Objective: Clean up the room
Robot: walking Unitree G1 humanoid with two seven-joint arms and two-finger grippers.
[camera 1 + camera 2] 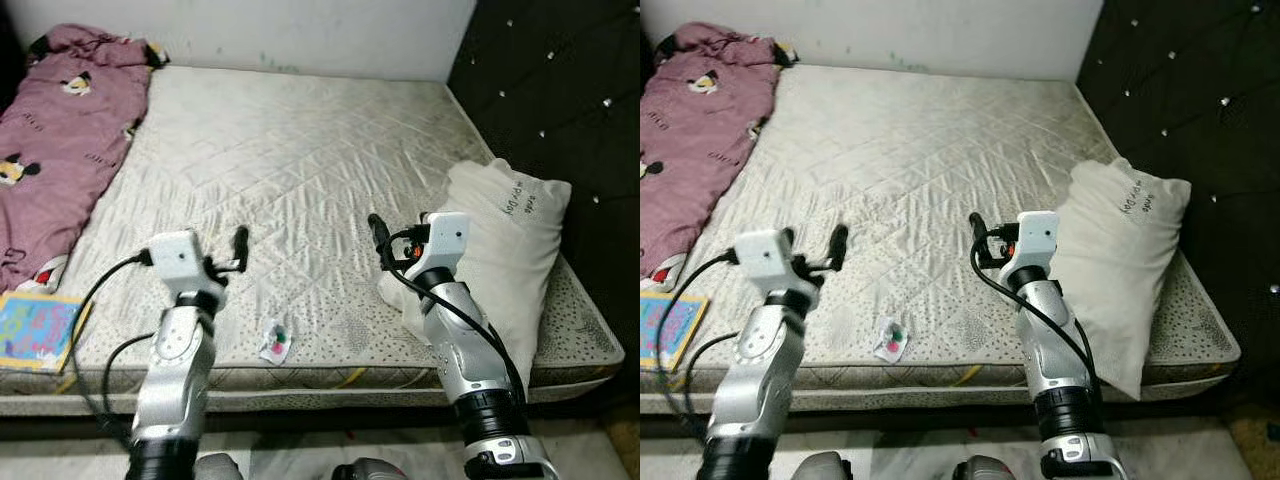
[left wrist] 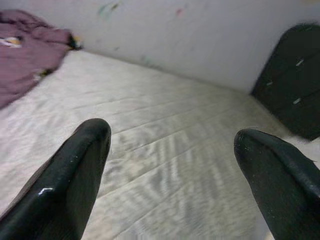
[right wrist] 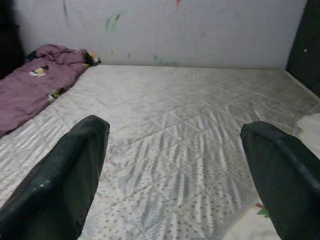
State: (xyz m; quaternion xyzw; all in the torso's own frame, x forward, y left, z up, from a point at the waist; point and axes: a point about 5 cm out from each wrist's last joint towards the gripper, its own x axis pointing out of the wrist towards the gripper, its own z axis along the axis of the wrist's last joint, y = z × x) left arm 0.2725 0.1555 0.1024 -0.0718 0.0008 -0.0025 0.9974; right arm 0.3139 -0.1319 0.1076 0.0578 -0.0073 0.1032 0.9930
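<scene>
Bare mattress point(image 1: 300, 170) — pillow point(image 1: 505, 250) at its right edge; left gripper point(image 2: 172, 165) and right gripper point(image 3: 175, 165) hover above it, fingers spread, empty.

- The robot has two shiny silver arms, a left arm point(image 1: 170, 385) and a right arm point(image 1: 470, 365).
- Each arm is made of round metal parts joined together, with a black ring near the bottom.
- A white box with a small dark dot sits at each wrist.
- Thin black cables loop out from the white boxes and run down beside the arms.
- The right wrist has a bit of red or orange by its cables.
- The left gripper point(image 1: 240, 250) and the right gripper point(image 1: 378, 240) have long black fingers.
- Up close, the fingers point(image 2: 70, 185) look smooth, glossy and rounded at the tips.
</scene>
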